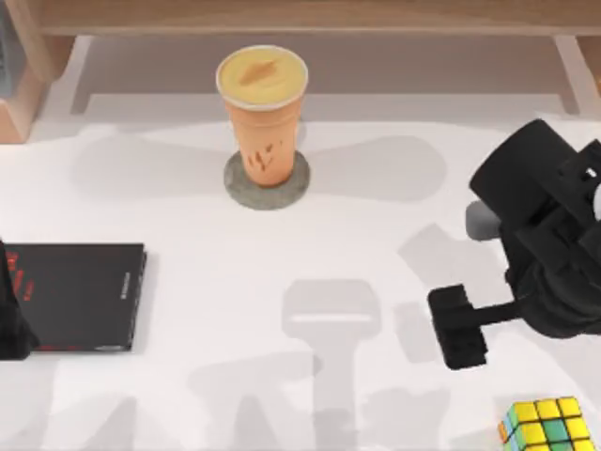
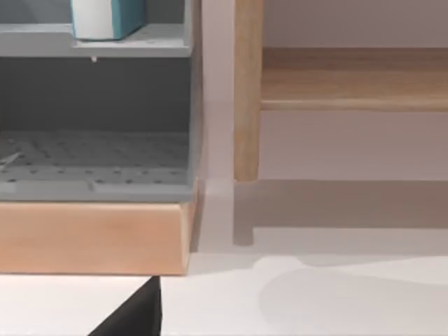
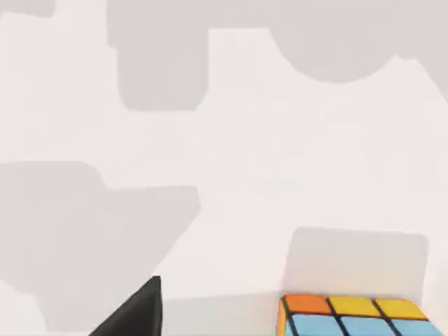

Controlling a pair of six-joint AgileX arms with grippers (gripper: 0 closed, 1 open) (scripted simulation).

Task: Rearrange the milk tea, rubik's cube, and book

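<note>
White table (image 1: 282,282), rubik's cube (image 1: 549,425) near right hand (image 1: 460,327), grip state unclear

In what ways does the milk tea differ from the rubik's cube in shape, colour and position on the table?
The milk tea is a tall tapered cup with a lid, while the rubik's cube is a small box shape. The milk tea is orange with a yellow top; the rubik's cube has yellow, green, blue and orange squares with black lines. The milk tea stands on a grey disc at the table's far middle; the rubik's cube lies directly on the table at the near right corner. Both stand free of any gripper.
</note>
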